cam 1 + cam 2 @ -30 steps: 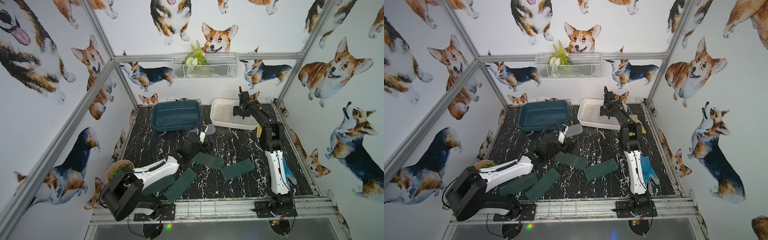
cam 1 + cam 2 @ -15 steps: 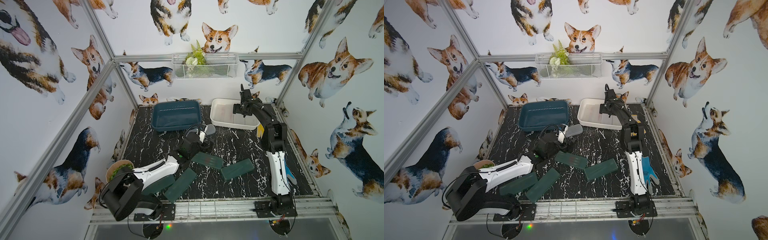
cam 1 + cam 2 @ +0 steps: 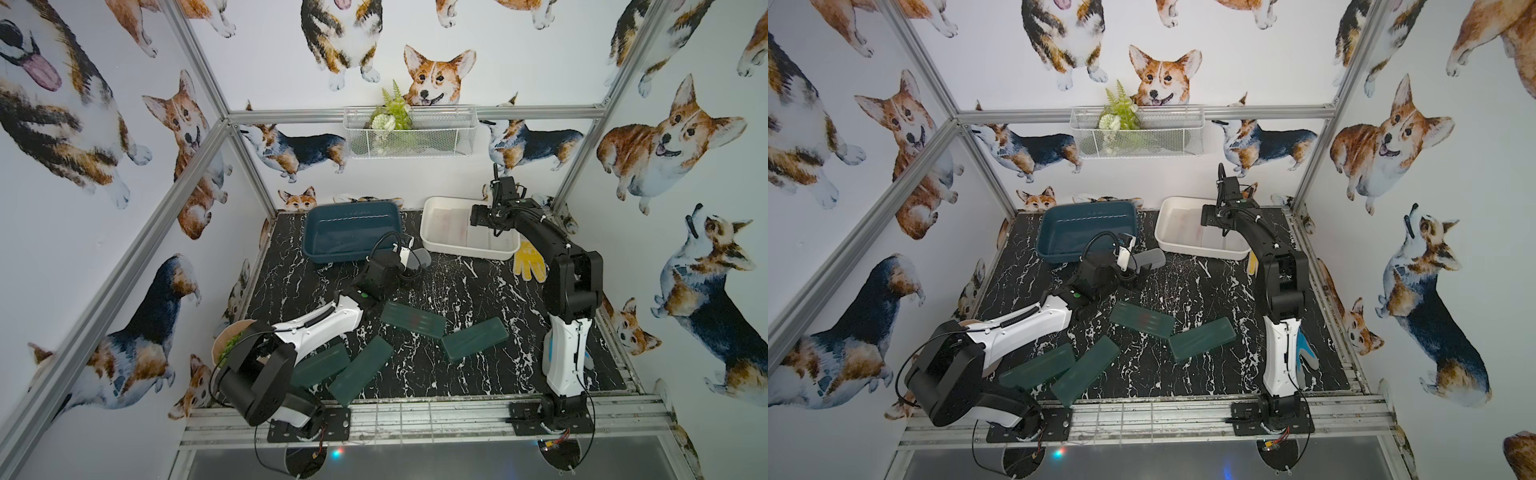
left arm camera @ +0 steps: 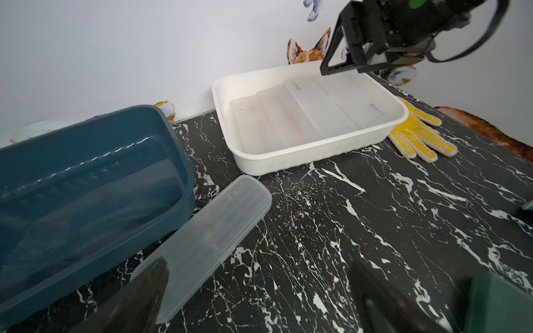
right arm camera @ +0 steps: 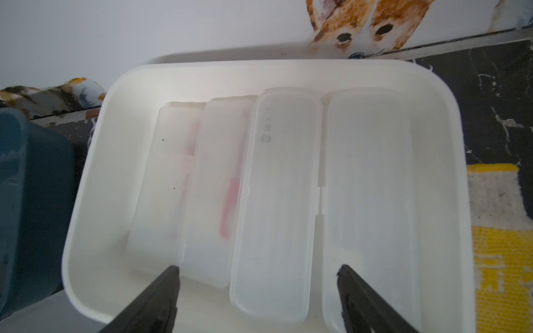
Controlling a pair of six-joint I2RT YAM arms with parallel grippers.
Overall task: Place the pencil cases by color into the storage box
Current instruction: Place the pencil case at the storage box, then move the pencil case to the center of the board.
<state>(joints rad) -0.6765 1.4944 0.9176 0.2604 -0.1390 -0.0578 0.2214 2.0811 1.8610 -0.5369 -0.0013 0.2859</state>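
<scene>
Several frosted white pencil cases [image 5: 277, 201] lie side by side in the white storage box [image 5: 95, 201] at the back right [image 3: 465, 251]. My right gripper [image 5: 256, 269] hangs open just above them, holding nothing; it shows in both top views [image 3: 478, 218] [image 3: 1208, 216]. One more frosted pencil case [image 4: 213, 230] lies on the table against the blue storage box [image 4: 178, 161], which has no pencil cases in it. My left gripper [image 4: 259, 263] is open beside that case, one finger over its near end. Several dark green pencil cases [image 3: 412, 319] [image 3: 473, 338] [image 3: 360, 370] lie at the table's front.
A yellow glove [image 3: 528, 259] lies right of the white box, under the right arm. A blue-grey glove [image 3: 1306, 353] lies by the right arm's base. A bowl with a plant [image 3: 226, 340] sits front left, behind the left arm. A wire basket [image 3: 409, 133] hangs on the back wall.
The right gripper has risen slightly over the white box. The left arm has moved a little.
</scene>
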